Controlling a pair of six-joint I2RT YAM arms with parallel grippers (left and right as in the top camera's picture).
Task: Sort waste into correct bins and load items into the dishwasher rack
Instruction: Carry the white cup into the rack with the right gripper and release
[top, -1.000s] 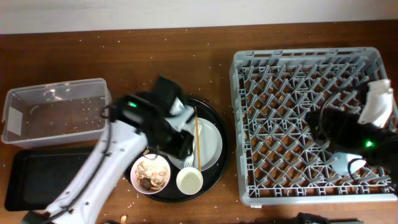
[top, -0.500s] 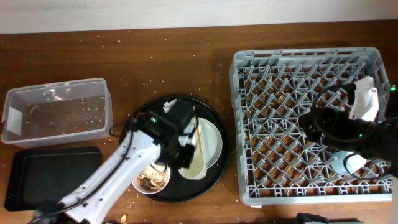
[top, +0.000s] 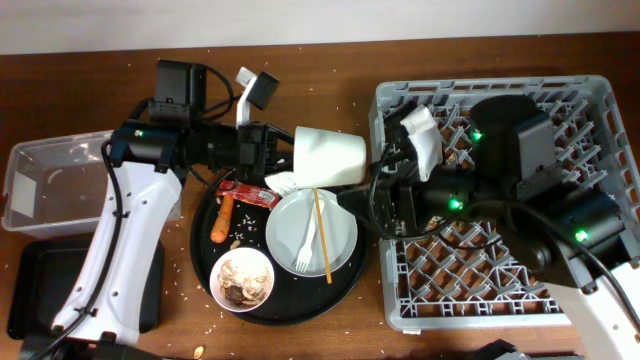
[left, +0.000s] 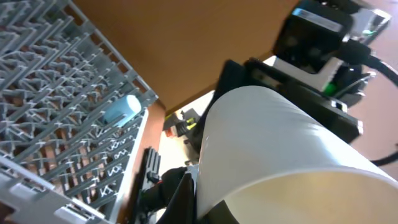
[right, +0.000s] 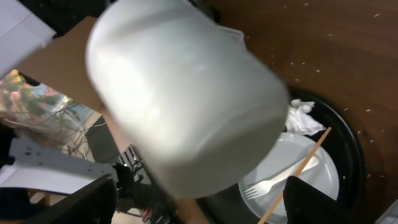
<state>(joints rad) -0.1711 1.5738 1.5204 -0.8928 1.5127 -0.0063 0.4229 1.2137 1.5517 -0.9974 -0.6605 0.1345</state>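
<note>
Cup (top: 330, 158) is held on its side in the air, over the far rim of tray (top: 310, 316), between tray and rack (top: 600, 95). Left jaws clamped on cup at its open end. Closed base points at right jaws, which stand apart just beside it. Reads as a handover, rack side being right arm's. Left should hold until right clamps, else cup drops on plate (top: 290, 235). Wrapper (top: 248, 193), carrot (top: 220, 222), tissue (top: 283, 181) lie unsorted on tray
</note>
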